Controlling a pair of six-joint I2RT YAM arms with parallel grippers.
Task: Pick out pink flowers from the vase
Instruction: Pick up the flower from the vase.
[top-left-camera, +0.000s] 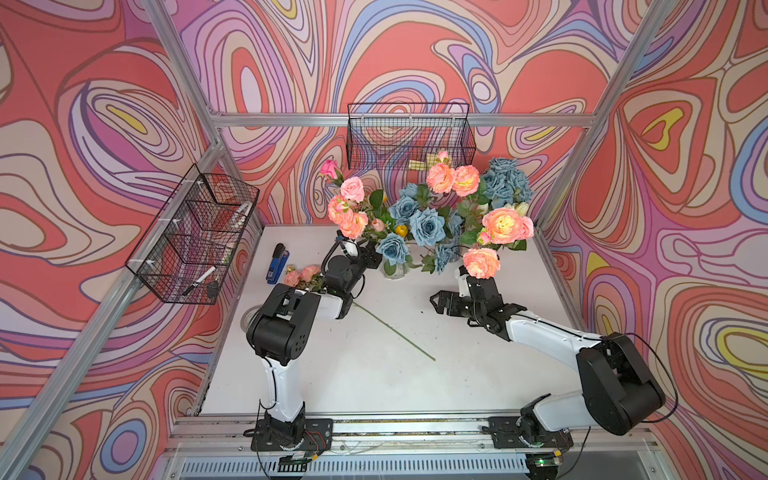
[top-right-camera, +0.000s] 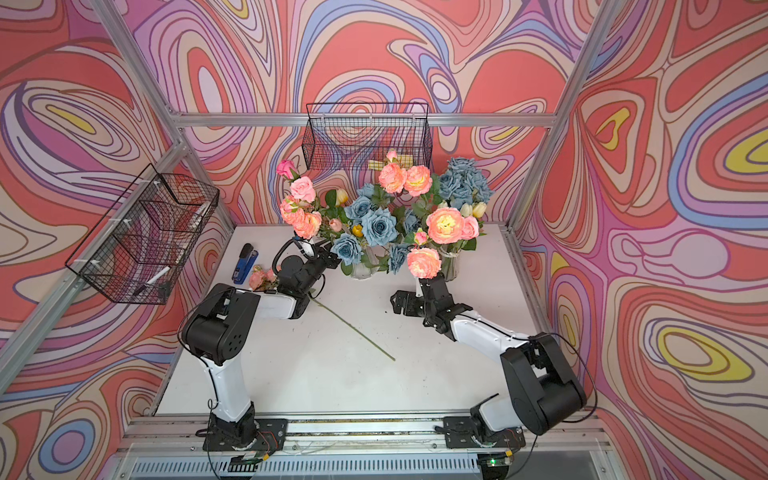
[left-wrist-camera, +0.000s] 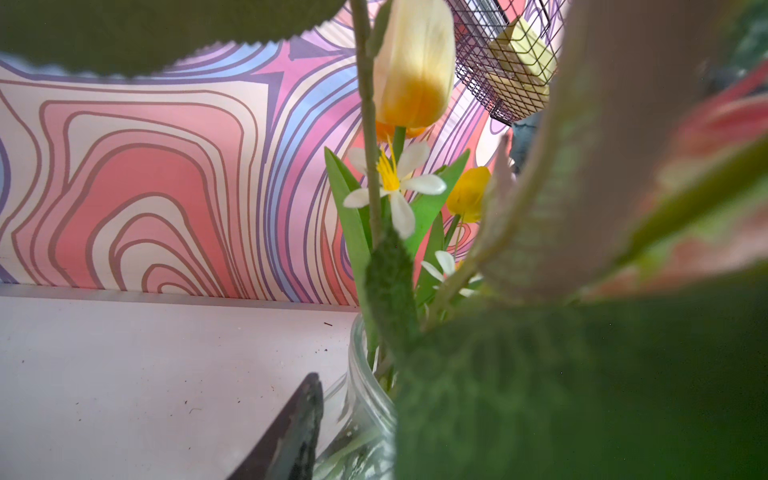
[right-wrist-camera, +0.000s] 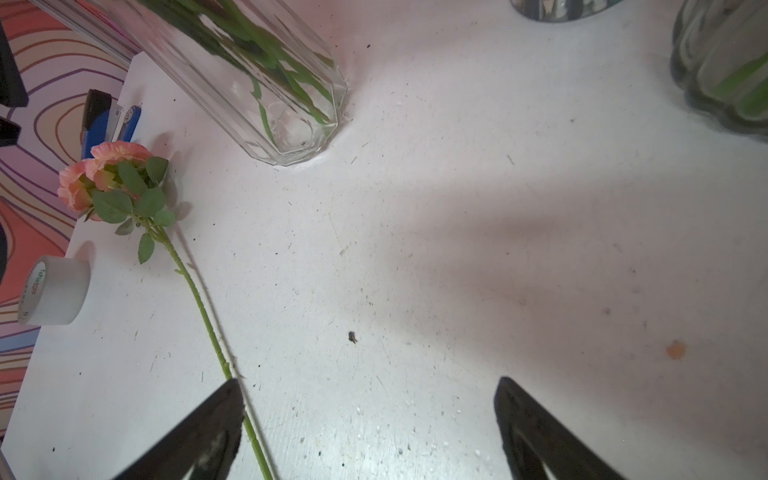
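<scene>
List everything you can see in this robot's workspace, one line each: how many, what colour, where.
table: one, white, under everything
vases: three seen, clear glass, back of the table
pink flowers: several bunches, peach-pink, in the vases
blue roses: many, dusty blue, in the vases
tulips: a few, white and yellow, among the bunches
stapler: one, blue and black, table's left side
loose pink flower: one stem, pink and green, lying on the table near the stapler
tape roll: one, white, table's left edge
wire baskets: two, black, on the left and back walls
left hand: one, black, among leaves beside a vase
right hand: one, black, open and empty, above the table
</scene>
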